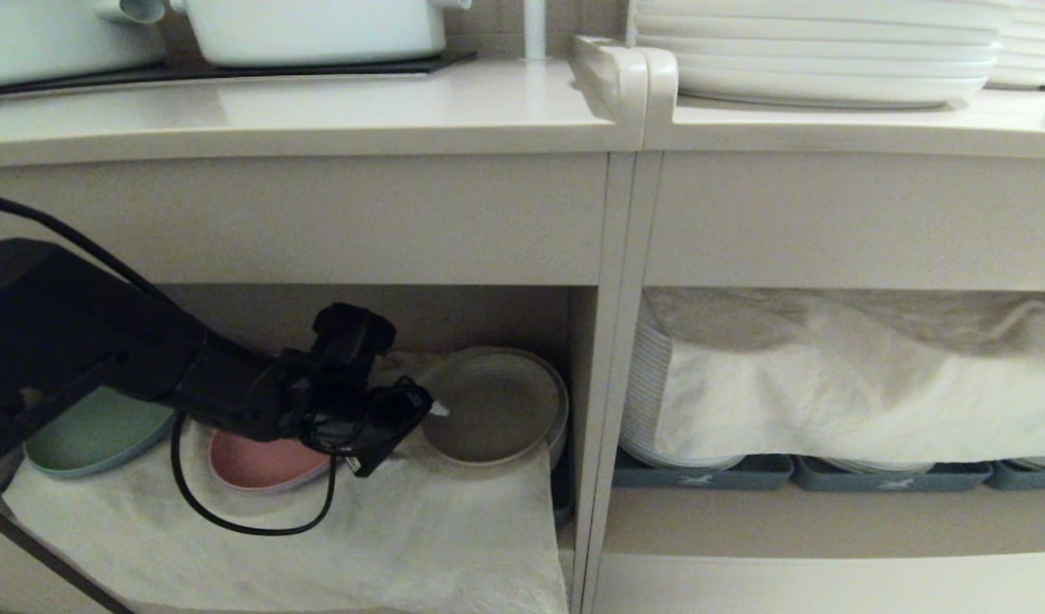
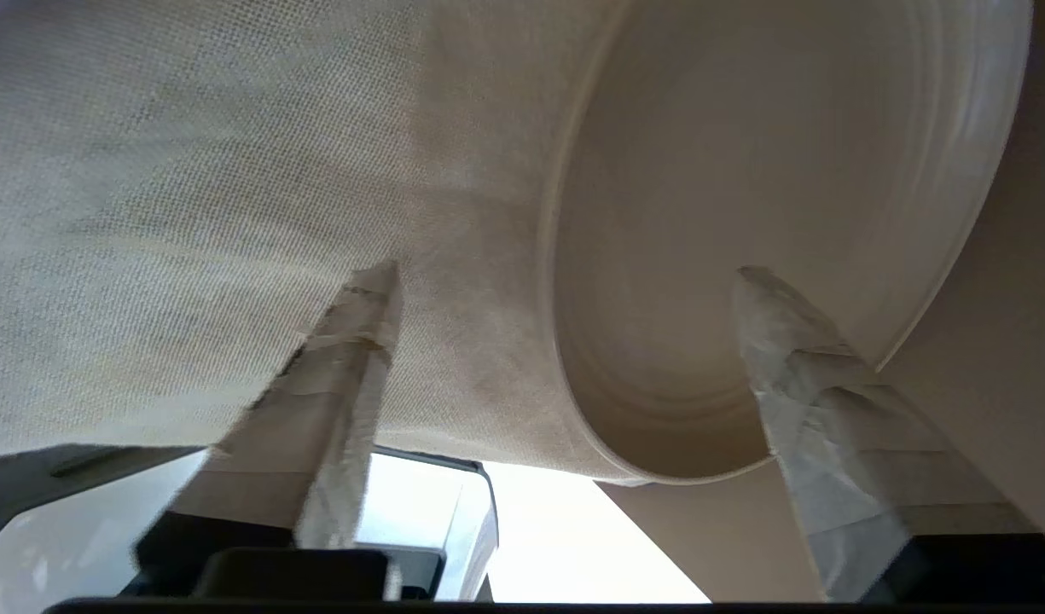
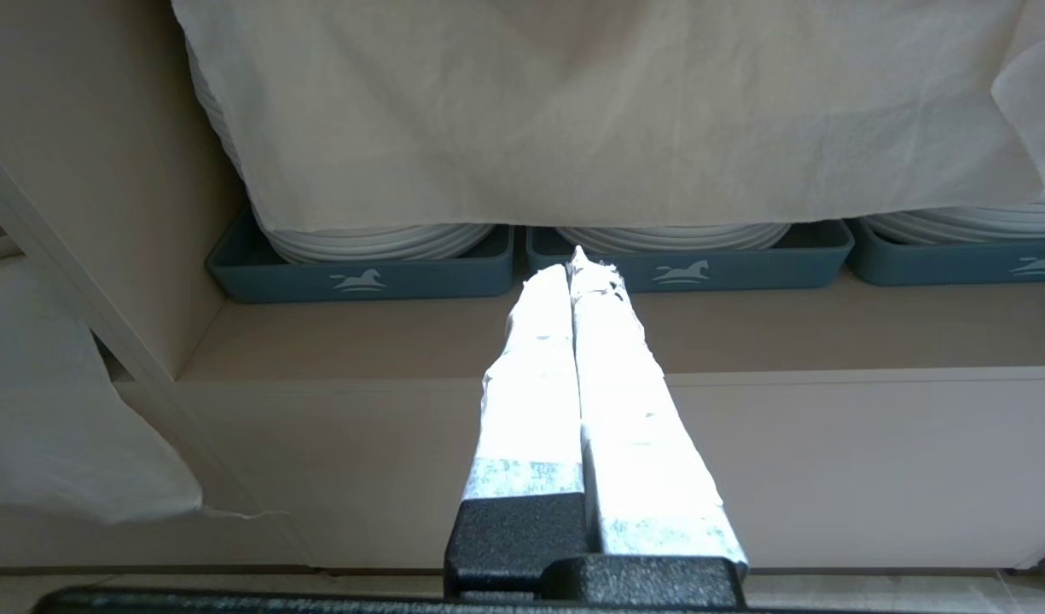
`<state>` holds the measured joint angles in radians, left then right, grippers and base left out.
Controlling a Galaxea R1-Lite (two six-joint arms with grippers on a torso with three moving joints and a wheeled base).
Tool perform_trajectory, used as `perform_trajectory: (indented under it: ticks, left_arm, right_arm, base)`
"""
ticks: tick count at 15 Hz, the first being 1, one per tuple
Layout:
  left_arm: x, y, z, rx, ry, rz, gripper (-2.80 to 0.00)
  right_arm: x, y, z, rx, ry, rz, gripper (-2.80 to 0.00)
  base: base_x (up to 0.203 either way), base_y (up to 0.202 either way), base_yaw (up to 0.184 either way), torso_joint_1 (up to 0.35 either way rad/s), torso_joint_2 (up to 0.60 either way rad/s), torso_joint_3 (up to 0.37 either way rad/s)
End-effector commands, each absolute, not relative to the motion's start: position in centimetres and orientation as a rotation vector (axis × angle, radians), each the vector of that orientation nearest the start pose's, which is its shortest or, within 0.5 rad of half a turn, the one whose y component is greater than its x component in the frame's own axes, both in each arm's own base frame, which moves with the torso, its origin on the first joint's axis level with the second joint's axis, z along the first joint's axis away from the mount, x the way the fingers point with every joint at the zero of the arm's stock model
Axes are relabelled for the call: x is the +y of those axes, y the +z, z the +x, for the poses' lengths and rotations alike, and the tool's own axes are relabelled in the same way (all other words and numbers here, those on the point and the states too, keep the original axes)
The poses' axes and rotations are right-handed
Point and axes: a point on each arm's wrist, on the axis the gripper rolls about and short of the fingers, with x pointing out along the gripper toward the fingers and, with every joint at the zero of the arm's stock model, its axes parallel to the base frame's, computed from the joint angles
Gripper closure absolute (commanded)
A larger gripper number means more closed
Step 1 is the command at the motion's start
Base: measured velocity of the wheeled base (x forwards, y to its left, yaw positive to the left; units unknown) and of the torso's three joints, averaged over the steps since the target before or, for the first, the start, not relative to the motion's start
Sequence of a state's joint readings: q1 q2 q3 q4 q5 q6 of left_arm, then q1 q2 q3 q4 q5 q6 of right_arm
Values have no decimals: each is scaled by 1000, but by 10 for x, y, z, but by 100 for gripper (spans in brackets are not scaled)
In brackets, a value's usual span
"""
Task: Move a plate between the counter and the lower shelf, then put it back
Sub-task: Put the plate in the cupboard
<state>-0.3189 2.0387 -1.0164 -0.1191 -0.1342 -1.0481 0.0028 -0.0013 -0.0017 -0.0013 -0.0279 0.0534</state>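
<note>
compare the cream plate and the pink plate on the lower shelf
The cream plate is pale off-white; the pink plate is pink. The cream plate lies fully in view at the compartment's right, stacked on another plate; the pink plate sits left of it, partly hidden by the left claw. Both rest on the white cloth.

Left end effector (image 1: pixel 428 411) reaching forward, fingers (image 2: pixel 343 384) spread wide; right end effector (image 3: pixel 577 273) with fingers pressed together

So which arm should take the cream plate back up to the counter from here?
Probably left. The left gripper is already inside the lower shelf, open, fingers either side of the plate rim. The right gripper is shut, facing the grey-blue trays in the other compartment.
</note>
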Motion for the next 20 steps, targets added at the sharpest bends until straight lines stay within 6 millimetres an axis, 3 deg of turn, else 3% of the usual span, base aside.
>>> perform_trajectory:
  ticks: [1,3,13,20]
  left_arm:
    - [-113,83,333,1018,92,-879,-280]
    - [-113,89,331,1004,81,-881,-280]
    - [-104,84,305,1049,115,-862,-280]
    - [-100,97,293,1019,106,-865,-280]
  right_arm:
    - [-1,76,-23,-4,-24,54,0]
    - [-1,76,-23,-4,-24,54,0]
    - [-1,76,-23,-4,-24,54,0]
    - [-1,76,-23,-4,-24,54,0]
  base:
    - [0,0,0,0,0,0]
    - [0,0,0,0,0,0]
    - [0,0,0,0,0,0]
    - [0,0,0,0,0,0]
